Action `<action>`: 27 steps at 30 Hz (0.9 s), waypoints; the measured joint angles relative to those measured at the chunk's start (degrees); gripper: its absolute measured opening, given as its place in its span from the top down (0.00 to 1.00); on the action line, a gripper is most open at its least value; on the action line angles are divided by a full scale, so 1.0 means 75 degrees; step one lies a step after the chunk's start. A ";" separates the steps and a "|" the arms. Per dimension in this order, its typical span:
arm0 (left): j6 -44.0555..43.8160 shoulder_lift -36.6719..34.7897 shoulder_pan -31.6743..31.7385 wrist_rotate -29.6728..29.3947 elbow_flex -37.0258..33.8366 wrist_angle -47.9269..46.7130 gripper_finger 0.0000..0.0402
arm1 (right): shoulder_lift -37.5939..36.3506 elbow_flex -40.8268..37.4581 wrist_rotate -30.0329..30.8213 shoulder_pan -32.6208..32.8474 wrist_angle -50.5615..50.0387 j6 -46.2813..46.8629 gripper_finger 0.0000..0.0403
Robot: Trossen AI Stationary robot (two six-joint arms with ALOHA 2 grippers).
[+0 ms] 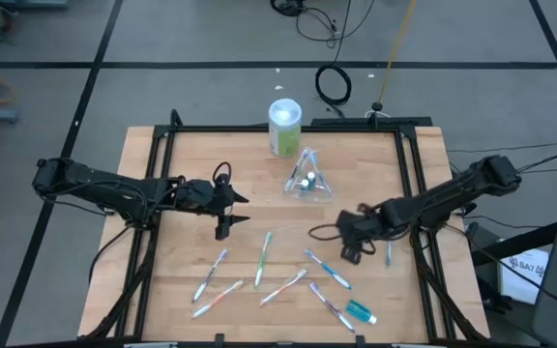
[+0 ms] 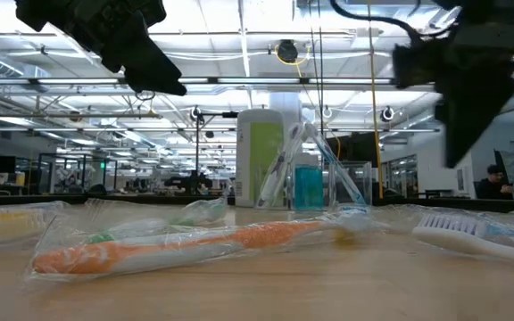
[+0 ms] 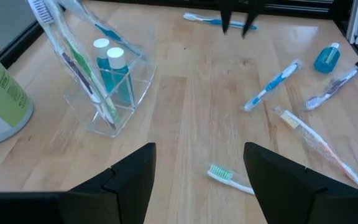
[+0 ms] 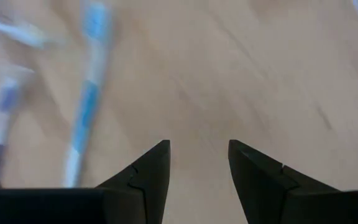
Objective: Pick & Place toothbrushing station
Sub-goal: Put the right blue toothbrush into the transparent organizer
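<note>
A clear plastic holder (image 1: 307, 181) (image 3: 98, 87) stands on its base at the table's far middle. It holds two white-capped teal tubes (image 3: 115, 74) and a few toothbrushes. Several more toothbrushes lie flat near the front edge, among them a green one (image 1: 262, 257), a blue one (image 1: 329, 269) (image 4: 86, 106) and an orange one (image 2: 186, 245). Another teal tube (image 1: 359, 311) lies at the front right. My left gripper (image 1: 235, 215) (image 3: 197, 180) hovers open left of centre, pointing toward the holder. My right gripper (image 1: 351, 251) (image 4: 197, 168) hovers open over bare wood, right of the blue toothbrush.
A white and green canister (image 1: 284, 127) stands behind the holder at the far edge. One more blue toothbrush (image 1: 388, 253) lies by the right rail. Black frame rails (image 1: 162, 174) run along the table's sides. Bare wood shows between the grippers (image 1: 288, 222).
</note>
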 joint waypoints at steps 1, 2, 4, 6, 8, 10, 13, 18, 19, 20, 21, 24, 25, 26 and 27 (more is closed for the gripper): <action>-0.0002 0.0000 0.0002 0.0000 0.0000 -0.0002 0.38 | -0.0163 0.0000 0.0003 0.0005 -0.0483 0.0461 0.61; -0.0008 0.0000 0.0002 0.0000 0.0000 -0.0011 0.38 | -0.0319 0.0000 -0.0002 0.0005 -0.0895 0.0970 0.61; -0.0013 0.0000 -0.0003 0.0000 0.0000 -0.0009 0.38 | -0.0590 0.0000 0.0039 0.0005 -0.1659 0.2103 0.61; -0.0019 0.0000 -0.0012 0.0000 0.0000 -0.0030 0.38 | -0.0782 -0.0037 0.0033 0.0001 -0.2335 0.3275 0.61; -0.0026 0.0000 -0.0048 -0.0006 0.0000 -0.0034 0.38 | -0.0945 -0.0241 0.0000 0.0003 -0.2815 0.4180 0.61; -0.0023 0.0000 -0.0066 -0.0003 0.0000 -0.0037 0.38 | -0.1098 -0.0583 -0.0009 0.0003 -0.2944 0.4703 0.61; -0.0007 0.0000 -0.0105 -0.0003 0.0000 -0.0036 0.38 | -0.1240 -0.1122 -0.0011 -0.0070 -0.2945 0.4991 0.61; 0.0026 0.0000 -0.0134 -0.0003 0.0000 -0.0029 0.38 | -0.1239 -0.1712 -0.0798 -0.0336 -0.2741 0.5383 0.61; 0.0032 0.0000 -0.0133 -0.0003 0.0000 -0.0029 0.38 | -0.1240 -0.1794 -0.0909 -0.0365 -0.2667 0.5529 0.61; 0.0032 0.0000 -0.0132 -0.0003 0.0000 -0.0029 0.38 | -0.1239 -0.1862 -0.0957 -0.0383 -0.2576 0.5702 0.61; 0.0032 0.0000 -0.0132 -0.0003 0.0000 -0.0029 0.38 | -0.1236 -0.1910 -0.0953 -0.0396 -0.2512 0.5901 0.61; 0.0036 0.0000 -0.0132 -0.0003 0.0000 -0.0027 0.38 | -0.1239 -0.2033 -0.0857 -0.0420 -0.2387 0.6299 0.61; 0.0039 0.0000 -0.0129 -0.0003 0.0000 -0.0029 0.38 | -0.1236 -0.2065 -0.0763 -0.0417 -0.2354 0.6391 0.61; 0.0041 0.0000 -0.0129 -0.0003 0.0000 -0.0029 0.38 | -0.1239 -0.2086 -0.0670 -0.0417 -0.2328 0.6475 0.61; 0.0047 0.0000 -0.0129 -0.0003 0.0000 -0.0029 0.38 | -0.1239 -0.2102 -0.0590 -0.0417 -0.2309 0.6567 0.61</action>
